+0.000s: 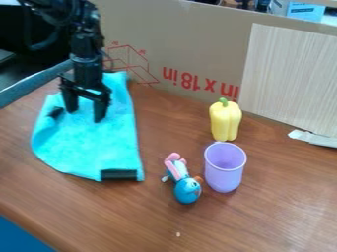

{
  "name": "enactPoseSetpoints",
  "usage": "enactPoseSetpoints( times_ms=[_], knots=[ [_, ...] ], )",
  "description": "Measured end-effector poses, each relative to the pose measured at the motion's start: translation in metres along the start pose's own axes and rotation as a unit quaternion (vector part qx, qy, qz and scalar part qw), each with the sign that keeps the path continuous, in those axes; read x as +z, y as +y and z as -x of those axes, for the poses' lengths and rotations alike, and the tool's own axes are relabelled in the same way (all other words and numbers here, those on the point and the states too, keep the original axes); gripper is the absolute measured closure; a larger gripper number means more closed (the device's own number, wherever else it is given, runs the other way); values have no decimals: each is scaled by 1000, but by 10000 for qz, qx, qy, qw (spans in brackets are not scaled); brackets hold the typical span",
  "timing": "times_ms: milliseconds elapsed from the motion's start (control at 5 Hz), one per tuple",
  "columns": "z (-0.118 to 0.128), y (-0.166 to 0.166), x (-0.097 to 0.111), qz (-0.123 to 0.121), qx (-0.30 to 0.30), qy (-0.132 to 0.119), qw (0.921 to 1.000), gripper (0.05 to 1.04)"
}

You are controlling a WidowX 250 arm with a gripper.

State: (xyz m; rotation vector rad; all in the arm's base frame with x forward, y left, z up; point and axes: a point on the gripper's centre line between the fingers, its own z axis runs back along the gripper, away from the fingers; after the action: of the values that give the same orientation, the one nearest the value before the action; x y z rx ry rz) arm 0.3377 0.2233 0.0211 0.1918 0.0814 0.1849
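- Pale speck (178,234) on the table (263,226).
- Blue toy (186,189) lies down, its rounded head offering no flat base; it is just beside the cup.
- Purple cup (223,170) stands mouth up, presumably steady on its base.
- Yellow pepper (225,121) is upright behind the cup, likely balanced on its blunt end.
- Cloth (99,147) lies spread at left, the table supporting it; a black strip (119,174) is at its near edge.
- Gripper (85,109) hangs over the cloth's far part, fingers wide apart, seemingly holding nothing; contact is unclear.
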Motion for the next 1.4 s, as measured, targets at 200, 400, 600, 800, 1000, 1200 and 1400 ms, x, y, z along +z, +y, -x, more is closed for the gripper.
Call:
enactPoseSetpoints(
  times_ms=[200,400,600,800,1000,1200,1400],
  knots=[
    [9,31,-6,-52,133,48,9999,80],
    [21,61,-12,-9,266,154,9995,80],
    [46,78,-17,15,276,193,9994,81],
    [66,72,-18,-95,-16,165,9998,81],
    [86,60,-17,-119,-208,140,9996,86],
    [94,40,-15,-63,-345,124,9993,85],
    [86,24,-10,50,-236,153,9996,85]
  ],
)
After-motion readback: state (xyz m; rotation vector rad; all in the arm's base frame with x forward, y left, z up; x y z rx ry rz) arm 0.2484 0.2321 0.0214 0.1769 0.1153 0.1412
